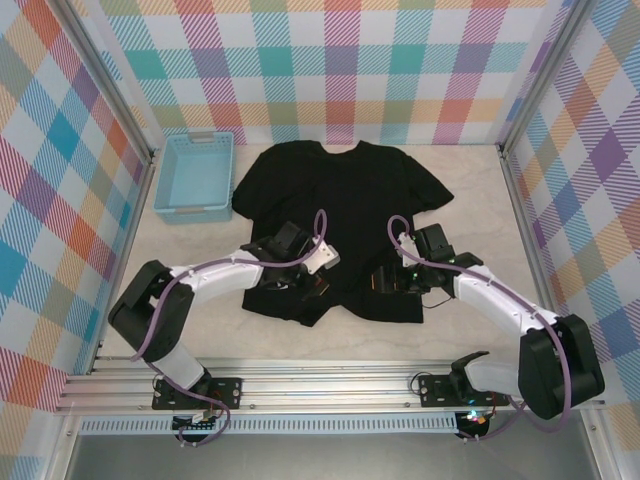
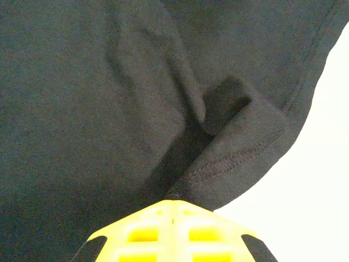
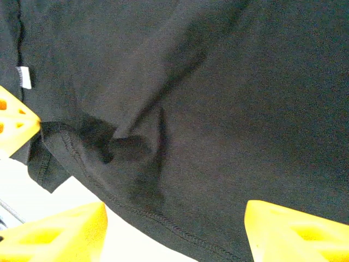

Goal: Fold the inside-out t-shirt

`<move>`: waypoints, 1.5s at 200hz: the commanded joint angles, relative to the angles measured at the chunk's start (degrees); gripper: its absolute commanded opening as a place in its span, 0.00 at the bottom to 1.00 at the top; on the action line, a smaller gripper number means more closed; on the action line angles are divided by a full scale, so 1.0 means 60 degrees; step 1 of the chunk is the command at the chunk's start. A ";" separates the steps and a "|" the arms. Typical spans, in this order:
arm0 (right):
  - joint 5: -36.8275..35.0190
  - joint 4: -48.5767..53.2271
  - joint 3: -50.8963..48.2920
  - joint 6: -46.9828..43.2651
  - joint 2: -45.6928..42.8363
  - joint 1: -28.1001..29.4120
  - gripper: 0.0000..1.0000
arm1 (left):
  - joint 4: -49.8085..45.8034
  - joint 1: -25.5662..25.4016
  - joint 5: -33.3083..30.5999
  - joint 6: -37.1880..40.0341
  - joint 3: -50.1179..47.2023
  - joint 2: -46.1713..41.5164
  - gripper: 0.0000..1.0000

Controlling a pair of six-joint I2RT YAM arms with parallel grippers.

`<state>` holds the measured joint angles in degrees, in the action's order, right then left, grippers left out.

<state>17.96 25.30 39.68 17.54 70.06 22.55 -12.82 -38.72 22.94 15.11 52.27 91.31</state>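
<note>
Soft black cloth t-shirt (image 3: 229,98), stitched hem rumpled; small white label (image 3: 23,77) at left; yellow jaws apart, hem between.

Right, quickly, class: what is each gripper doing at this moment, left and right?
Left gripper: closed, pinching the t-shirt by its hem.
Right gripper: open, fingers either side of the hem, not gripping.

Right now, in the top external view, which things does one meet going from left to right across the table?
Light blue plastic basket → left gripper → right gripper. Both grippers lie over the near hem of the black cloth t-shirt.
</note>
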 commanded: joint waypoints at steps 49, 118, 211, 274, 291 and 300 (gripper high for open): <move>0.0381 -0.1982 -0.0337 -0.0702 -0.0556 0.1403 0.66 | 0.1648 0.0512 -0.0264 -0.1131 -0.0767 -0.1402 0.00; -0.0788 -0.3399 0.0047 -0.1038 0.1041 0.2440 0.68 | 0.1888 0.0785 -0.0174 -0.1488 -0.0794 -0.1651 0.00; -0.0561 -0.4061 0.0868 -0.0881 0.2591 0.2497 0.38 | 0.1924 0.0792 -0.0128 -0.1551 -0.0840 -0.1793 0.00; -0.0514 -0.4283 0.1108 -0.0385 0.2503 0.2497 0.00 | 0.2084 0.0784 0.0322 -0.1420 -0.0882 -0.1210 0.20; -0.0378 -0.4049 0.1328 -0.0235 0.2513 0.2497 0.00 | 0.2309 0.0761 0.0493 -0.1444 -0.0895 -0.1091 0.36; -0.0370 -0.3905 0.1449 -0.0113 0.2531 0.2484 0.00 | 0.2425 0.0741 0.0514 -0.1472 -0.0904 -0.1090 0.41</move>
<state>14.11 1.58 45.34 14.63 86.43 37.21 -1.34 -34.65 23.51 6.22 47.27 84.01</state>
